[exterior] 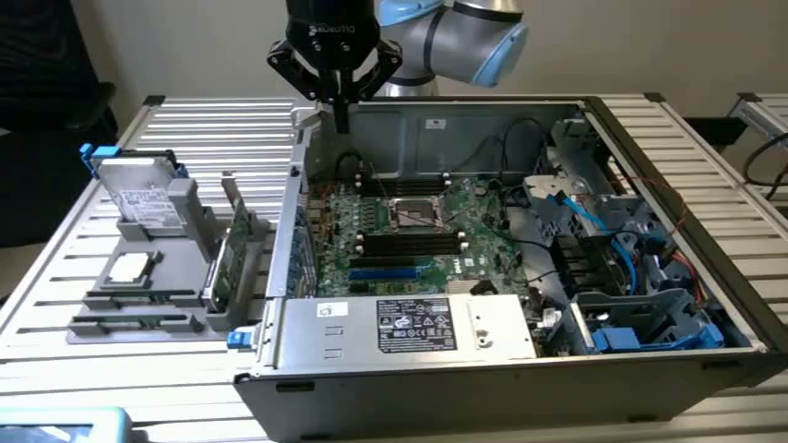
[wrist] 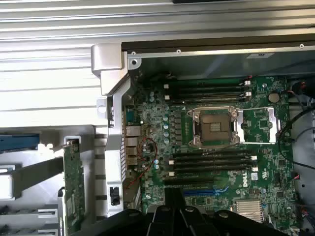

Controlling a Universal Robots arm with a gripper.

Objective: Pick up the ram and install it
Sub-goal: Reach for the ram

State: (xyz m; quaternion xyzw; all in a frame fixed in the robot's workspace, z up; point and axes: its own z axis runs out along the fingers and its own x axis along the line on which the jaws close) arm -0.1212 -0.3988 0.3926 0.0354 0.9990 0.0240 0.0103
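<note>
My black gripper [exterior: 341, 120] hangs shut with nothing in it, above the back wall of the open computer case [exterior: 518, 369], toward the exterior view's left. In the wrist view its fingers [wrist: 172, 206] are pressed together over the motherboard [wrist: 162, 128], just beside the black memory slots [wrist: 211, 162] below the processor socket [wrist: 215, 127]. The ram [exterior: 133, 322] lies flat as a thin green strip in the nearest slot of the grey holder [exterior: 185, 198] outside the case, well away from the gripper.
The grey holder also carries a hard drive [exterior: 136, 194], a square silver processor chip [exterior: 129, 268] and an upright green expansion card [exterior: 228, 263] [wrist: 74, 191]. Inside the case are a power supply [exterior: 407, 325], cables and blue drive brackets [exterior: 640, 328] on the exterior view's right.
</note>
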